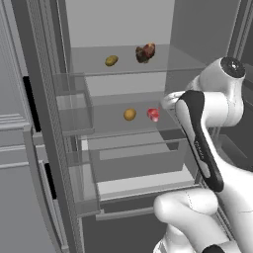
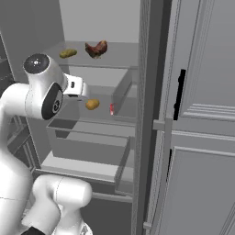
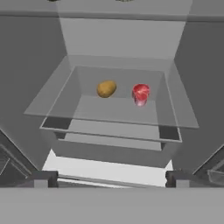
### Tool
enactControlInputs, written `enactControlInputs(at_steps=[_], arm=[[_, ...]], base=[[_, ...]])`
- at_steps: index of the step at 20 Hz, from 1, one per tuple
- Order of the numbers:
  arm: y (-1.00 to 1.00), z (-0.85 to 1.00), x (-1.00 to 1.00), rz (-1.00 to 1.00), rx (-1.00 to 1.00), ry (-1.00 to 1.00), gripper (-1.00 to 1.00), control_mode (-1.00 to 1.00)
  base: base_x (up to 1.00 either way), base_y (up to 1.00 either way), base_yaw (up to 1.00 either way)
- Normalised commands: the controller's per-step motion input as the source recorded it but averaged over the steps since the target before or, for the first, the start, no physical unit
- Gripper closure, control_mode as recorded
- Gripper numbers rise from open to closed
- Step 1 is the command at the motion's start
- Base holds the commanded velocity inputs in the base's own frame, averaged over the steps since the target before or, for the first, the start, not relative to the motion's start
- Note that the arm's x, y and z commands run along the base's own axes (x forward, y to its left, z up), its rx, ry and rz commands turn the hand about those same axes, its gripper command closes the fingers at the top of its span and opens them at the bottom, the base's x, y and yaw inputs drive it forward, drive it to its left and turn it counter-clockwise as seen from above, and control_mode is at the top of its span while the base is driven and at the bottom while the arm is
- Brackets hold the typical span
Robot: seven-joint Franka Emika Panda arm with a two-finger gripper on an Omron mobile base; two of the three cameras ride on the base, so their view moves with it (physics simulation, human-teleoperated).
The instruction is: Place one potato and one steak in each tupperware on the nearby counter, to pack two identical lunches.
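An open fridge point(image 1: 123, 29) is faced by the arm. On the upper glass shelf point(image 1: 163, 64) an olive-yellow potato point(image 1: 111, 61) is set left of a dark brown-red steak point(image 1: 145, 53), slightly apart. On the middle glass shelf point(image 3: 111, 111) a golden-orange potato point(image 3: 106, 89) is set near a bright red-pink steak point(image 3: 140, 94). The gripper point(image 3: 111, 178) is held wide and empty in front of the middle shelf.

The arm point(image 1: 200, 143) reaches forward, its hand point(image 3: 111, 179) spread wide, empty.
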Motion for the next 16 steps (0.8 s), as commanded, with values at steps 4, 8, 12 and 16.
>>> enactControlInputs(at_steps=[4, 8, 12, 16], arm=[[0.03, 1.00, 0.00, -0.01, 0.07, -0.44, -1.00, -1.00], [0.03, 0.85, 0.43, -0.04, 0.07, -0.09, -1.00, -1.00], [0.21, 0.38, 0.81, -0.03, 0.00, 0.19, -1.00, -1.00], [0.09, 0.33, 0.88, -0.07, 0.00, 0.27, -1.00, -1.00]], base=[[0.00, 0.00, 0.00], [0.00, 0.00, 0.00], [0.00, 0.00, 0.00], [0.00, 0.00, 0.00]])
